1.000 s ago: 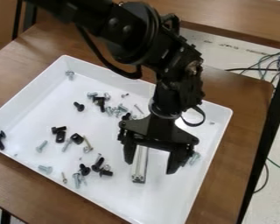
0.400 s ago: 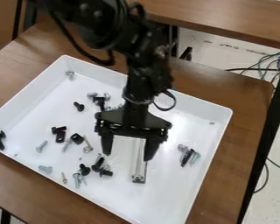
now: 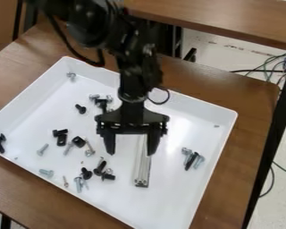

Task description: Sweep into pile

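In the camera view, the gripper [image 3: 131, 152] hangs above the tray [image 3: 169, 201] on the table [image 3: 229, 205], fingers wide apart with nothing in their grip, near the bar [image 3: 141, 171], while screws [image 3: 80, 108] lie scattered across the tray's left part and a small cluster [image 3: 191, 161] sits near its right wall.

You had the black arm [image 3: 103, 29] in from the top edge, left of the view's middle, slanting down to the right until the wrist [image 3: 132, 85] dropped almost straight down. Below it your gripper [image 3: 131, 152] hung upright, its two fingers [image 3: 111, 144] spread well apart, tips downward. A dark cable [image 3: 82, 58] curved beneath your arm's upper part, and a smaller loop [image 3: 169, 95] stuck out beside the wrist.
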You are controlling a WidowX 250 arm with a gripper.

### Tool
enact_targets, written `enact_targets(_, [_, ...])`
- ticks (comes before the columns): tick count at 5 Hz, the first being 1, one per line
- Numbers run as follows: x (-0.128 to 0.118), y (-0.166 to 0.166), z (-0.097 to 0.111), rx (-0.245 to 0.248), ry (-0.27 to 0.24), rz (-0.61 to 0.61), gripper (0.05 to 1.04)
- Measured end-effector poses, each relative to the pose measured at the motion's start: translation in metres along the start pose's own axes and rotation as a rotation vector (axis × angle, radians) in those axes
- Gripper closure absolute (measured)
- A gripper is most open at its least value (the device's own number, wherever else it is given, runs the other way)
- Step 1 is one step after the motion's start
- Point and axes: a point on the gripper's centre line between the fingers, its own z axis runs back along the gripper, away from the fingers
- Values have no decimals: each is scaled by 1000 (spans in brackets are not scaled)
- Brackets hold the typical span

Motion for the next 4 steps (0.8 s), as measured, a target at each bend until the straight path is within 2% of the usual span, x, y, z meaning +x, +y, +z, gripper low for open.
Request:
enact_targets(2, [12, -16, -14, -52, -26, 23, 85])
enact_targets(4, [16, -20, -34, -34, -11, 44, 85])
